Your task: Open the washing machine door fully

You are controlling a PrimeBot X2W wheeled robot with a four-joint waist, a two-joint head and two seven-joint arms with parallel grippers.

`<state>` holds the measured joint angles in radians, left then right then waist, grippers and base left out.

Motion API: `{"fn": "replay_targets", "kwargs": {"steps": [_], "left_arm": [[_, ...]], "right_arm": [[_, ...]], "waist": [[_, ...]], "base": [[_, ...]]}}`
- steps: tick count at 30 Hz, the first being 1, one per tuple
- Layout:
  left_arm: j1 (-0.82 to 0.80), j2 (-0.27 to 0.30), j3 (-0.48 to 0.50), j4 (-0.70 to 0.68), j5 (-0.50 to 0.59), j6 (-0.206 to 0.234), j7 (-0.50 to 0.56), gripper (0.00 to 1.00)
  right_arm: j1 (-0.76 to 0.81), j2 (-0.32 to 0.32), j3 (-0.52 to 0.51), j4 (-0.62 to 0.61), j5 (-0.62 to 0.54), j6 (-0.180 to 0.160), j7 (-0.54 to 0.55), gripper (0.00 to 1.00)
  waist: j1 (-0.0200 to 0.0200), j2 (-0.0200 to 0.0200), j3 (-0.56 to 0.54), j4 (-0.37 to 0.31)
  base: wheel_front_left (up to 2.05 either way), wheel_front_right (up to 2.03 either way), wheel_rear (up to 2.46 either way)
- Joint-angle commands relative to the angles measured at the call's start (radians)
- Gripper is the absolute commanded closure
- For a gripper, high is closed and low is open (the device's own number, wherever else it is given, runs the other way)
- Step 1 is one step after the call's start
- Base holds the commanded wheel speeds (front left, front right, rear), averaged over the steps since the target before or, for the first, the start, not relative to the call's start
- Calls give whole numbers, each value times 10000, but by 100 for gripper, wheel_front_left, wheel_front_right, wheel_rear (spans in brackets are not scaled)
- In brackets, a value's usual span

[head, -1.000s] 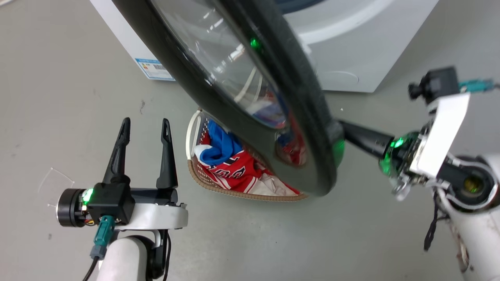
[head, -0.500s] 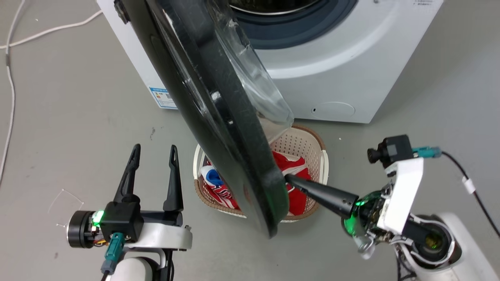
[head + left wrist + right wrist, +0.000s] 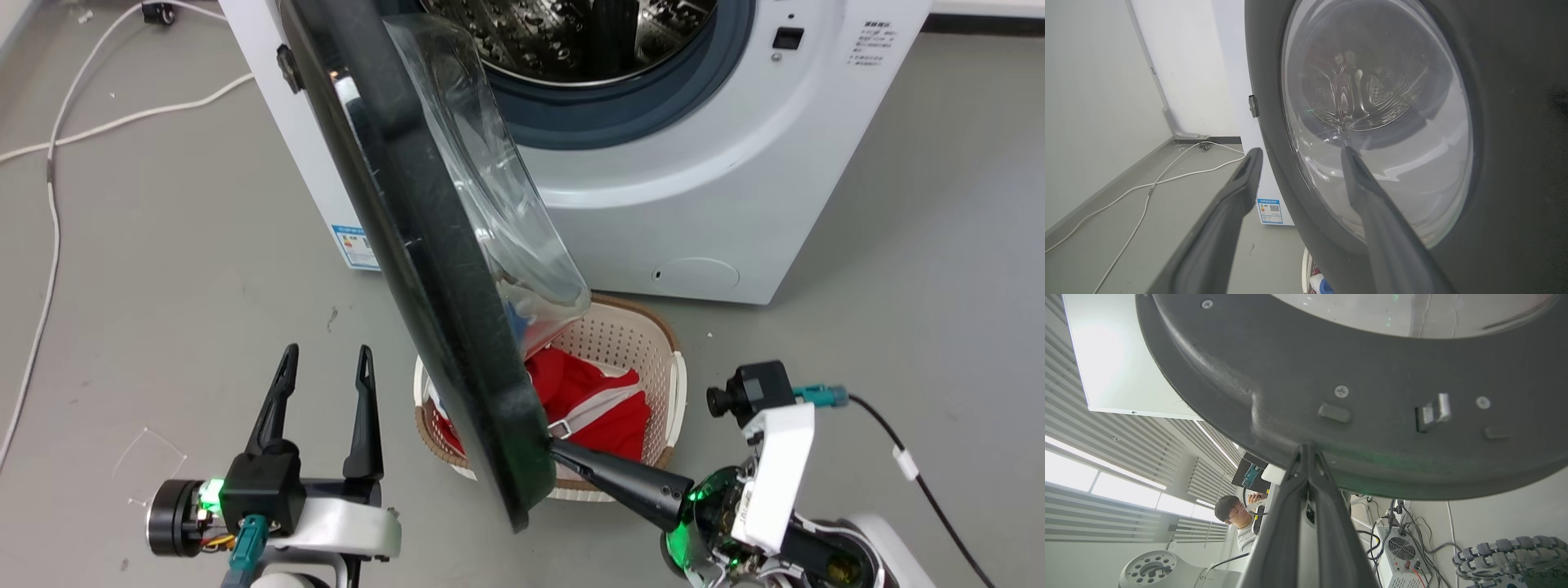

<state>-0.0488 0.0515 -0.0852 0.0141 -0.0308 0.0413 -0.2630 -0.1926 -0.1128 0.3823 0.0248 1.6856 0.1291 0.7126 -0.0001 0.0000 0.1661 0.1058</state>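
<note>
Two hands are nearest. The left hand (image 3: pixel 326 355) is at the near left with its fingers apart. In its wrist view they point at the outer side of the washing machine door (image 3: pixel 416 245), close to the glass but, I think, not touching. The right hand (image 3: pixel 559 449) is at the near right, fingers together into one point, and this point presses the inner rim of the door at its near edge. The door stands about half open, edge-on to the head camera, above a basket (image 3: pixel 629 331) of red and blue clothes on the floor. Behind it is the white machine (image 3: pixel 694 204), its steel drum (image 3: pixel 571 33) in view.

I judge that the pointed tip can slide off the smooth curved rim, because it only pushes and does not hold; then the door may swing back. A swing to the left can also bring the door against the left hand.

The top of the door is cut off, its hinge side is hard to read, and how far it can go I cannot tell.
</note>
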Motion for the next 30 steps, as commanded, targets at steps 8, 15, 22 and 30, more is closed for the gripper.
{"fn": "replay_targets", "kwargs": {"steps": [8, 15, 22, 30], "left_arm": [[702, -18, 163, 204, 113, 59, -28, 0], [1120, -16, 294, 191, 183, 68, -28, 0], [1288, -13, 420, 103, 193, 73, -28, 0], [1422, -12, 475, 20, 191, 97, -28, 0]], "right_arm": [[959, 292, -1054, -124, -350, 28, -1443, 100], [1673, 312, -2204, -1196, -1715, 28, -3579, 100], [2022, -206, -2489, -1900, -4231, 28, -7027, 100], [2096, -876, -3138, -804, -9685, 27, -9780, 100]], "waist": [[1, 0, -983, -273], [1, 0, -1499, -546], [1, 0, -1621, -784], [1, 0, -1691, -963]], "base": [[0, 0, 0], [0, 0, 0], [0, 0, 0], [0, 0, 0]]}}
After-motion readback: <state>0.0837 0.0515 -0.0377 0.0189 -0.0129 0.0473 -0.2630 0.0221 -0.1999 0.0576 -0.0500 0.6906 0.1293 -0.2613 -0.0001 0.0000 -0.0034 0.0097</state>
